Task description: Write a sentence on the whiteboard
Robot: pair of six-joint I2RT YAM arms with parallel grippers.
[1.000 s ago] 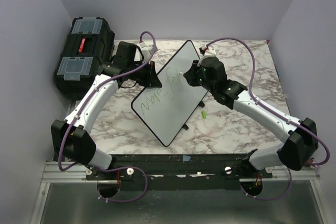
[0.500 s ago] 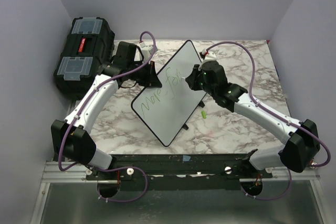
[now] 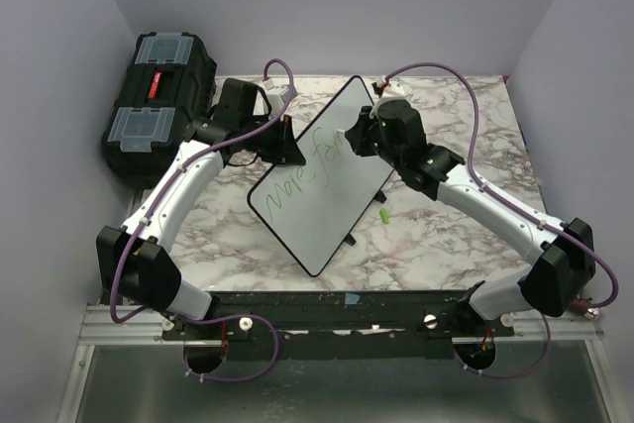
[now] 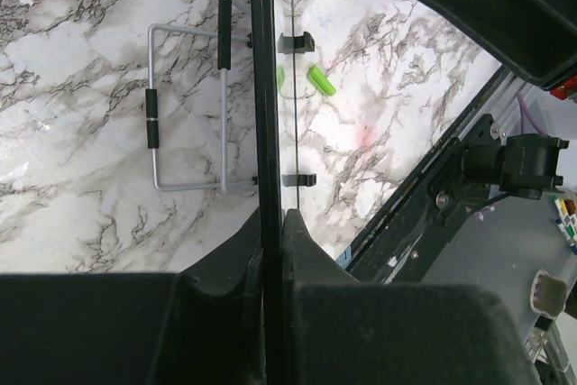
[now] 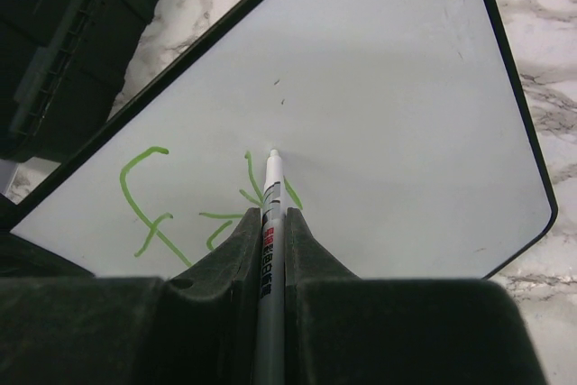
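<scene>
I see a white whiteboard (image 3: 319,210) rimmed in black, its sentence (image 3: 305,171) green. The table (image 3: 446,245) is white marble veined grey. The toolbox (image 3: 158,106) is black with clear lids, the marker (image 5: 269,223) pale with a red label, the cap (image 3: 382,215) green, and the cables (image 3: 477,136) purple.

The whiteboard (image 3: 315,207) stands across the middle of the table (image 3: 421,250), the toolbox (image 3: 158,96) blocks far-left; marble front-right lies open.

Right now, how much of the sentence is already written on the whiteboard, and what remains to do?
Done: the sentence has its first green words, about "more for", along the whiteboard. In hand: the right gripper holds a marker, tip at the board beside the green strokes; the left gripper clamps the board's edge. Left: most of the white face is blank, so the sentence looks unfinished.
</scene>
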